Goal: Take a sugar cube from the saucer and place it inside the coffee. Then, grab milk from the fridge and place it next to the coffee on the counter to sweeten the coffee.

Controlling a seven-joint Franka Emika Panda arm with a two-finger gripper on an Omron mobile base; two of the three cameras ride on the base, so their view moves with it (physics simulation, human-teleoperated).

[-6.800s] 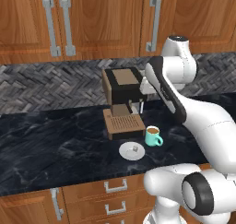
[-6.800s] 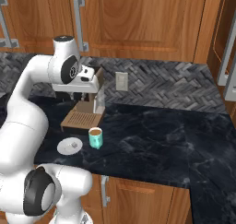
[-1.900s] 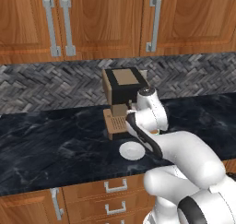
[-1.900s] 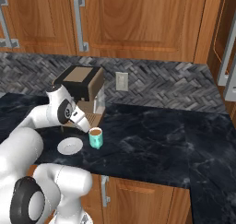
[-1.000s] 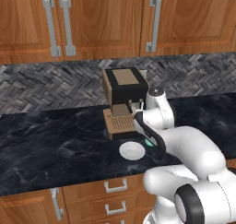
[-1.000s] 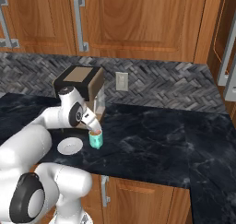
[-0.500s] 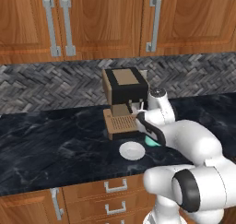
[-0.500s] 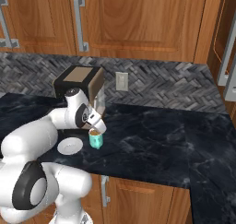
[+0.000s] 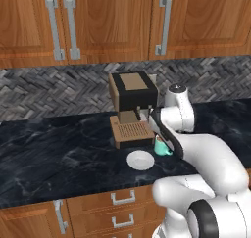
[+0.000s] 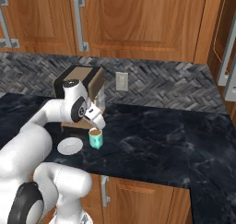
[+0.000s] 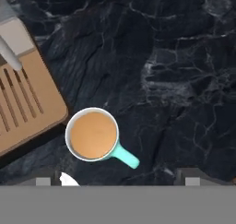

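The mug of coffee [image 11: 94, 135] stands on the black counter [image 11: 184, 80], near its front edge, with its handle toward the lower right of the hand view and brown liquid filling it to near the rim. You cannot make out a sugar cube on that surface or anywhere else. The white saucer [image 9: 140, 160] lies just beside the mug, closer to the front edge, and looks bare. The coffee machine [image 9: 131, 109] sits behind both, its slatted tray just beside the mug.

Your gripper [image 10: 98, 123] hangs directly above the mug, pointing down. Its fingertips [image 11: 42, 181] barely clear the bottom of the hand view, set wide apart with nothing visible between them, so read the pincer as apart and empty.

Judgement: with the saucer bare, the sugar step looks to be at its drop or just past it. If so, your next move calls for lifting straight up clear of the rim, then driving the base toward the fridge for the milk.
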